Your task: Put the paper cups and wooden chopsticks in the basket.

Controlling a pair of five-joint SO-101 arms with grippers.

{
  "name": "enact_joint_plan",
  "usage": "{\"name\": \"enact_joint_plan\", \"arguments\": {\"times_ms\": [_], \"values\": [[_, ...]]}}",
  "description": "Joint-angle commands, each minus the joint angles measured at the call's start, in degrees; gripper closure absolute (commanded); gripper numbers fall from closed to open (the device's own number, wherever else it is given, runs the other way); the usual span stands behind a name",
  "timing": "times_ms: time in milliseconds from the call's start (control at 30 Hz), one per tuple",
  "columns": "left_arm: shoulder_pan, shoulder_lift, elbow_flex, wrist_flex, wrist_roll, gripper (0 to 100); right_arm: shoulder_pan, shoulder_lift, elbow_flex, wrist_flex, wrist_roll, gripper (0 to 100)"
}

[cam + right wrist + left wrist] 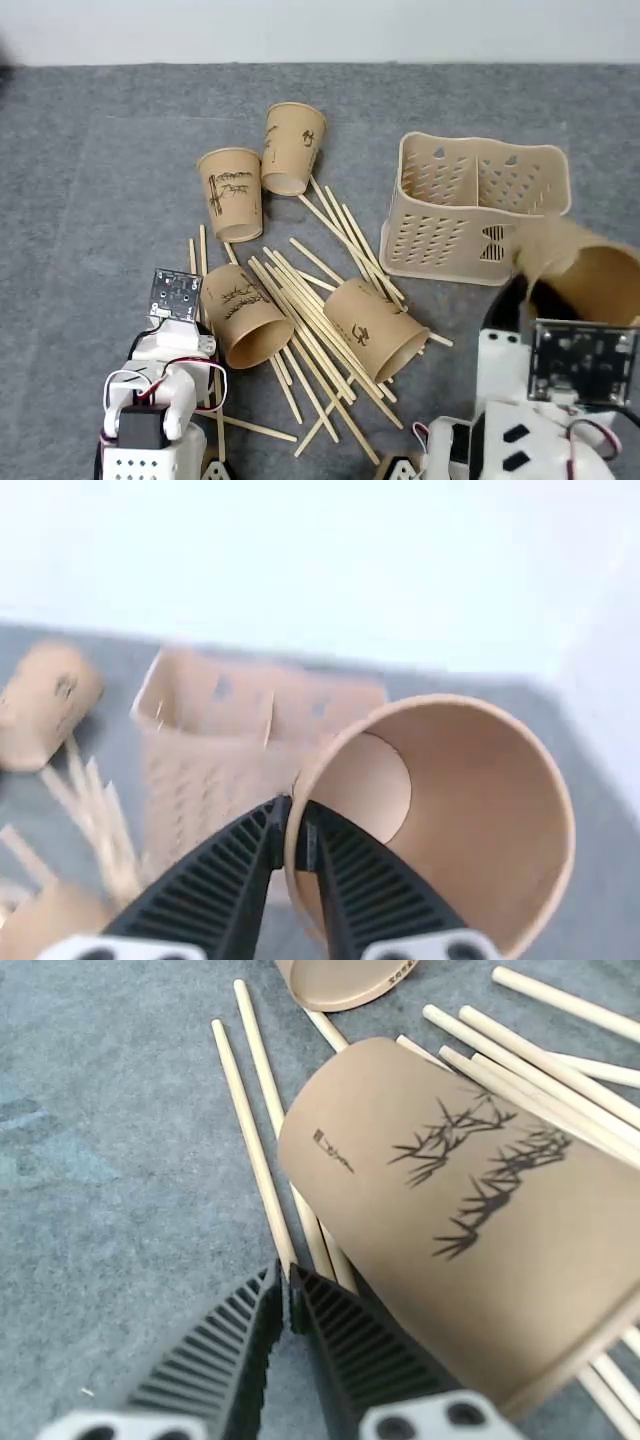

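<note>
My right hand (293, 825) pinches only the rim of the paper cup (470, 810), raised just beside the basket (437, 228), so I fear it may twist loose or clip the wall.

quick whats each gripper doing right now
Left gripper: closed, tips at a chopstick end; grip cannot be told.
Right gripper: closed on a paper cup rim.

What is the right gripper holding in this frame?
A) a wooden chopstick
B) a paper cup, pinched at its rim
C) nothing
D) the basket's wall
B: the right gripper is shut on the rim of a paper cup, near the basket.
</note>
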State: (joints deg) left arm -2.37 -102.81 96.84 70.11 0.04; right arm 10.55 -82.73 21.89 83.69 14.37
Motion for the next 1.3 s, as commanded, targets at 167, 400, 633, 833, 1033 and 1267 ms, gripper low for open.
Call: {"name": "enact_joint_plan", "arguments": {"times_ms": [167,400,633,833,1033,1267], "values": [[-0.44,0.09,-0.31,0.26,-0.44,99,-0.04,15.52,0.00,-14.64,3.08,99.1],[-0.44,0.09,-0.31,0.26,-0.44,99,-0.13,31.78,-7.30,-16.66,7.65,99.1],[-0.44,0.09,-0.31,0.26,-0.44,99,-2.59,43.82,-15.74,-9.54,8.00,99.1],[-0.44,0.09,-0.31,0.26,-0.44,99,-2.59,49.63,-18.20,-6.29,8.00,99.1],[-0.44,0.09,-0.31,0.26,-0.44,99,-5.58,54.11,-18.20,-6.11,8.00,94.1],[-0.26,0.09,-0.31,0.26,-0.44,99,-9.98,52.18,-22.15,-6.02,7.91,75.8]]}}
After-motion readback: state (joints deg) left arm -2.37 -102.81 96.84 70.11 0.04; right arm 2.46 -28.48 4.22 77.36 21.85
